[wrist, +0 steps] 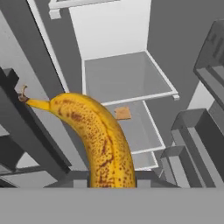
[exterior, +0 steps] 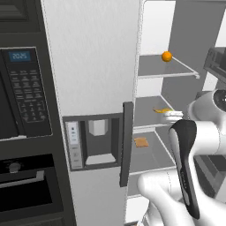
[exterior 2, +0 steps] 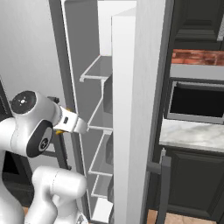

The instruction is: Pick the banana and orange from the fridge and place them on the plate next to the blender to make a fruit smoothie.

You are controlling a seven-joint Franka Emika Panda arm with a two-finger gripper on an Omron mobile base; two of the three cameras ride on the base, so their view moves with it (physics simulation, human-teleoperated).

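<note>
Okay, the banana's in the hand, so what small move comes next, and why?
Probably draw the hand straight back out of the fridge. It is shut on the banana, level with the middle shelf, and the orange sits on the shelf above.

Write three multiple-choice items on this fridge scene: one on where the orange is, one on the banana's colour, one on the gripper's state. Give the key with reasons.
1. Where is the orange?
A. On the upper fridge shelf
B. In a door bin
C. On the plate

2. What does the banana look like?
A. Plain green
B. Yellow with brown speckles
C. All black

3. What is the gripper doing?
A. Open and empty
B. Shut on the orange
C. Shut on the banana

Key: 1 A, the orange sits on the upper shelf of the fridge in the left base view. 2 B, the hand view shows yellow peel with brown spots. 3 C, the banana rises right from the gripper in the hand view.
</note>
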